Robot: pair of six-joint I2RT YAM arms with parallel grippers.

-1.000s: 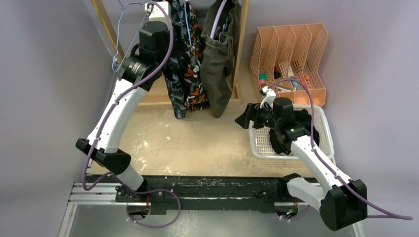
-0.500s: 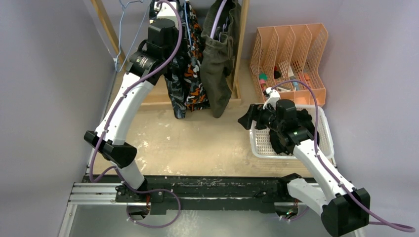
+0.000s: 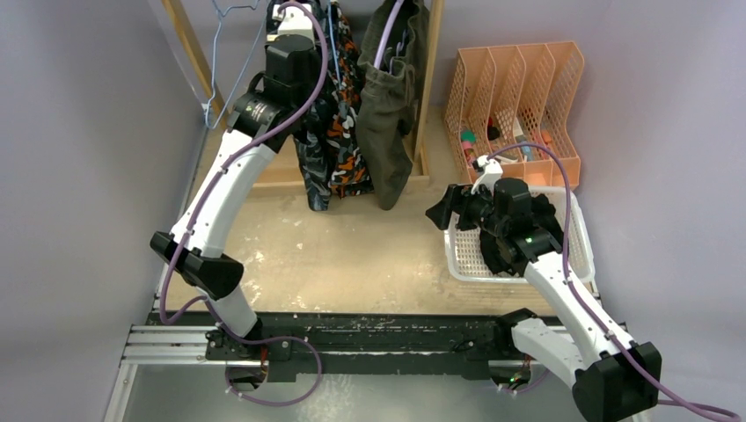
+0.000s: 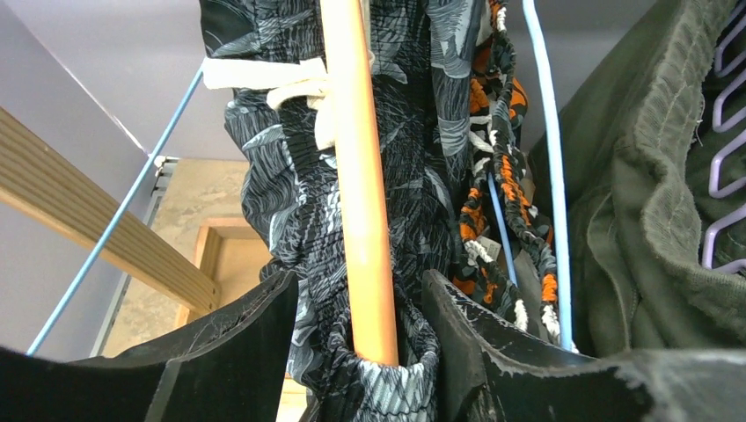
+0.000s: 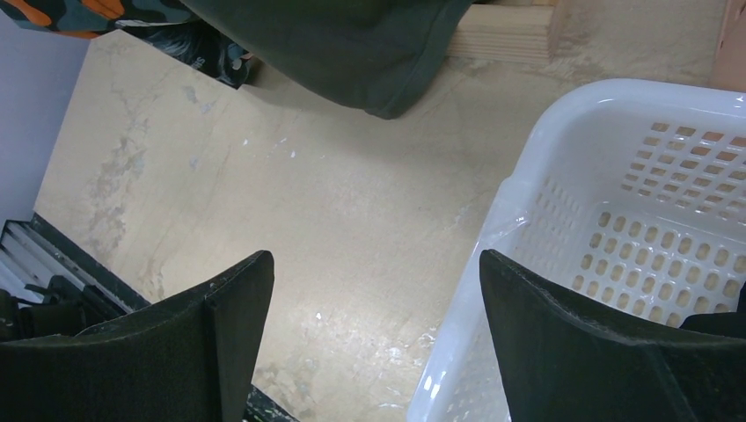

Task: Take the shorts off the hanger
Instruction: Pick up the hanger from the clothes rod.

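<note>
The left gripper (image 4: 361, 347) is raised to the wooden rack (image 3: 431, 79) at the far edge of the surface (image 3: 352, 255). Its jaws straddle an orange bar (image 4: 361, 176) and the bunched navy shorts (image 4: 264, 176) draped around that bar. The fabric meets both inner faces, but whether the jaws press on it cannot be told. The camo shorts (image 4: 493, 176) hang just to the right of the navy pair, beside a blue hanger wire (image 4: 550, 176). The olive shorts (image 4: 633, 220) hang further right on a purple hanger (image 4: 726, 132). All three pairs hang on the rack (their lower hems reach down toward the surface). The right gripper (image 5: 378, 299) hovers with jaws wide apart and nothing between them. It is positioned over the bare surface at the left rim of the white basket (image 5: 616, 114). An orange file organizer (image 3: 528, 70) stands behind the basket.
</note>
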